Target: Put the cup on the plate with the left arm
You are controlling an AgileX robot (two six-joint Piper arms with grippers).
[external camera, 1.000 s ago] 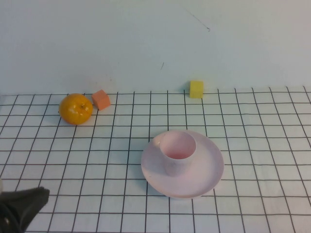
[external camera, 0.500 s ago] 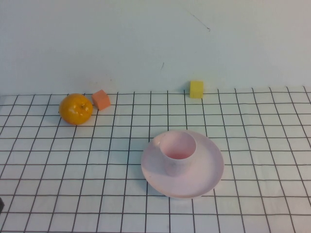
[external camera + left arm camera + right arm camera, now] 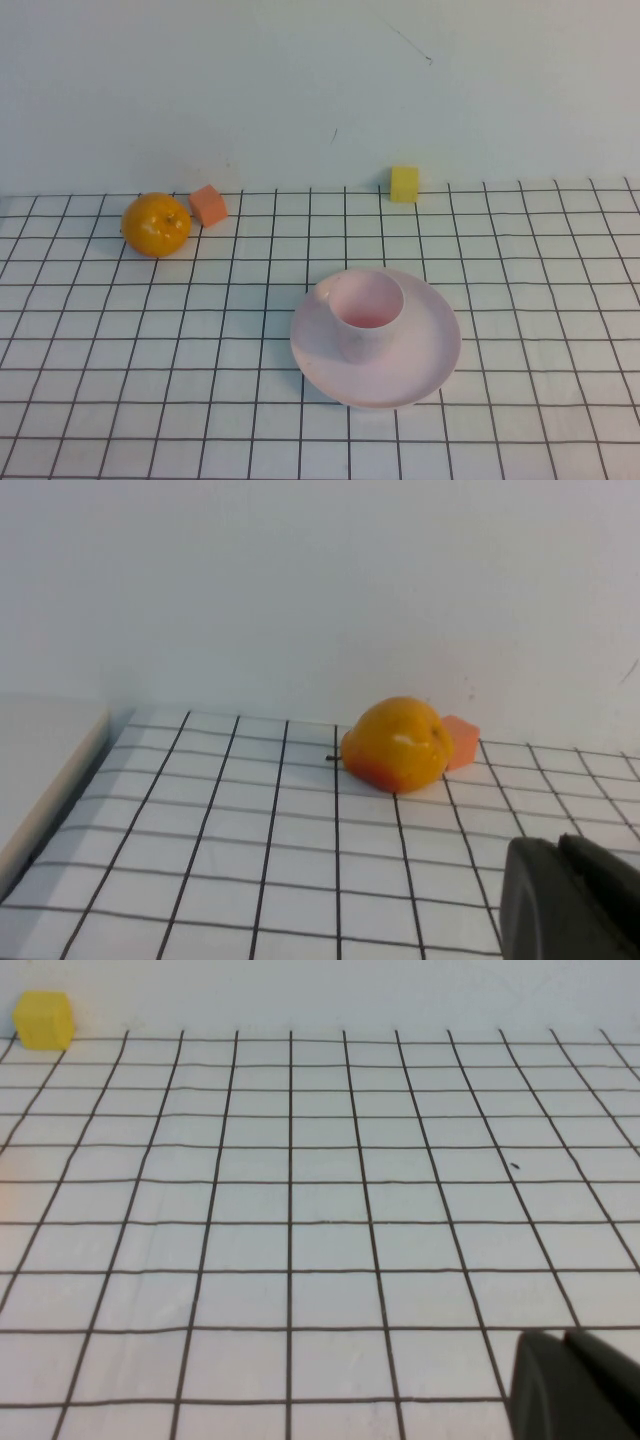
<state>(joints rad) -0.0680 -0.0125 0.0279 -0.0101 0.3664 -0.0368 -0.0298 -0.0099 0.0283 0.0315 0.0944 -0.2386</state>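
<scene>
The pale pink cup (image 3: 366, 313) stands upright on the round pale pink plate (image 3: 430, 345), left of the plate's middle, in the high view. Neither arm shows in the high view. My left gripper (image 3: 562, 852) shows only in the left wrist view, its two dark fingers pressed together and empty, well above the grid cloth, with the orange beyond it. My right gripper (image 3: 568, 1345) shows only in the right wrist view, fingers together and empty over bare cloth. Cup and plate are out of both wrist views.
An orange (image 3: 156, 224) and a small orange block (image 3: 209, 205) sit at the back left; both also show in the left wrist view (image 3: 396, 744). A yellow block (image 3: 404, 184) sits at the back by the wall. The cloth's left edge (image 3: 55, 790) meets a raised white border.
The left gripper, seen at the high view's bottom left corner a second ago, has drawn back out of that view. Cup and plate have not moved.
</scene>
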